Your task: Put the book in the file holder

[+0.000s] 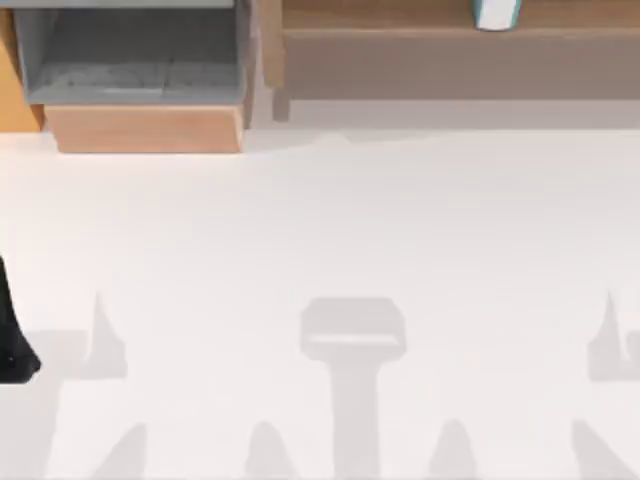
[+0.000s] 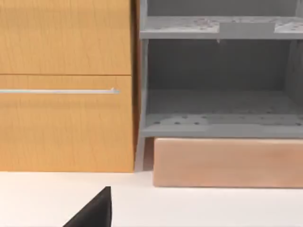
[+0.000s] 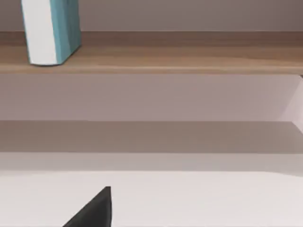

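Counting one book (image 1: 496, 13), one holder (image 1: 140, 90), one shelf (image 1: 450, 40), two arms.
Book stands upright on the shelf at the bench's (image 1: 330, 230) back right, cut off by the top view's edge; holder sits back left, well apart from it. Left arm (image 1: 12, 330) is a dark sliver at the left edge. Each wrist view catches one dark fingertip (image 2: 94, 213); can't tell either jaws' state.

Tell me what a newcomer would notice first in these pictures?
The teal book stands upright on the long wooden shelf at the table's far right. At far left, the grey file holder sits open with its tan front panel, beside an orange cabinet. The white table lies before them.
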You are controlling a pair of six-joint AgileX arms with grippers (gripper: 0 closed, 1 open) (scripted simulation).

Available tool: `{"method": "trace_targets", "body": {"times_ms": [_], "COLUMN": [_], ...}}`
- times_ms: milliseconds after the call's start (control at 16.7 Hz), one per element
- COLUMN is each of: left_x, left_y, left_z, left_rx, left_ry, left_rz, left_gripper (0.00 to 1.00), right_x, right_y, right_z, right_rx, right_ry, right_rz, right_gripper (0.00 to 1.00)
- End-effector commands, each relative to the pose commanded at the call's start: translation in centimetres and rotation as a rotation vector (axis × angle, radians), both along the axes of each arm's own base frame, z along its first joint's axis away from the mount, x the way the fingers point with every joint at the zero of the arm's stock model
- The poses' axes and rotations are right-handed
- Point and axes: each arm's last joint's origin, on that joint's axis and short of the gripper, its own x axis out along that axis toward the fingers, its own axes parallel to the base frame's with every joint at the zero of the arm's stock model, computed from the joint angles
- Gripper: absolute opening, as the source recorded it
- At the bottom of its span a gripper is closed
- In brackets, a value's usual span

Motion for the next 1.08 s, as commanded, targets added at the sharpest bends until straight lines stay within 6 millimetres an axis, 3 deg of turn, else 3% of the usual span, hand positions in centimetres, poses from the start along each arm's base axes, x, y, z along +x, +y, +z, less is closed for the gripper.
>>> {"method": "trace_targets", "body": {"times_ms": [300,600,840,1080], "left_x": [0.1,1.6,6.0,13.4], "left_y": [-0.2,-1.2,-3.6,-9.1], "left_z": [1.4,7.9,14.9,20.4], "left_rx": [0.0,-0.002,-0.005,-0.005], "left_ry": [-0.003,-0.009,-0.009,-0.003], "left_rz": [-0.001,-0.012,-0.024,-0.038], "left_gripper": [1.0,1.0,1.0,1.0], "right_x": [0.0,0.0,0.0,0.0], "right_y": [0.0,0.0,0.0,0.0], "right_z": [0.0,0.0,0.0,0.0], "right_rx": [0.0,0.0,0.0,0.0], "right_ry": [0.0,0.0,0.0,0.0], "right_rz": [0.0,0.0,0.0,0.0], "right_gripper": [1.0,1.0,1.0,1.0]}}
